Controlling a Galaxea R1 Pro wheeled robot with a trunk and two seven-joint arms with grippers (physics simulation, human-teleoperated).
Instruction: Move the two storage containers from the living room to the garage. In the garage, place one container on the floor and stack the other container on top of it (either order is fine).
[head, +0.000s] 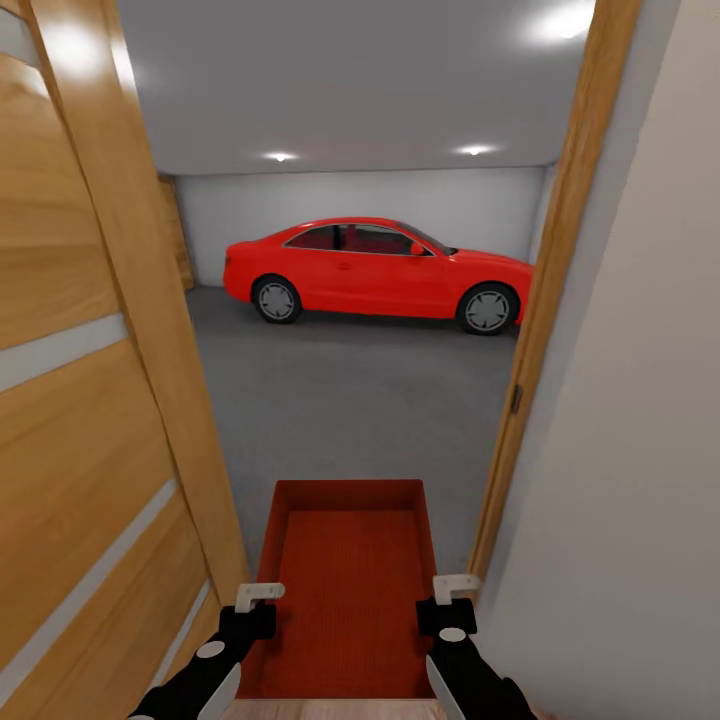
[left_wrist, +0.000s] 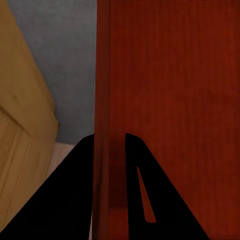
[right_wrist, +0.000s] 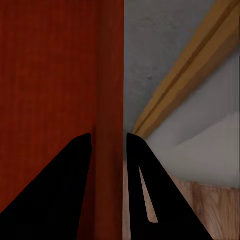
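Now, where we stand: we are in a doorway with the garage ahead at 12 o'clock, its grey concrete floor (head: 350, 400) beginning just past the threshold.
Container: we carry one orange-red storage container (head: 350, 590) low and central in the head view, its open top up and ribbed bottom showing; we see no second bin.
Long axis: it runs 6 to 12 o'clock, straight away from us and into the doorway.
Left claw (head: 258, 598): it sits at 9 o'clock of the bin, astride the left long wall near our end; in the left wrist view the claw (left_wrist: 109, 150) has the wall between its dark fingers, pinching it as far as we can judge.
Right claw (head: 452, 592): it sits at 3 o'clock, astride the right long wall; the right wrist view shows that claw (right_wrist: 109, 150) pinching the wall likewise.
Nearer arm: neither, we judge; both grips lie level, opposite one another.
Key relation: the bin is narrower than the gap between the open wooden door (head: 90, 400) at 9 o'clock and the door frame (head: 550, 300) at 3 o'clock, with a little more room on the right.
Beyond: a red car (head: 378, 272) stands crosswise at 12 o'clock, well away, with open concrete between.
Writing: we can read no brands, labels or lettering anywhere.
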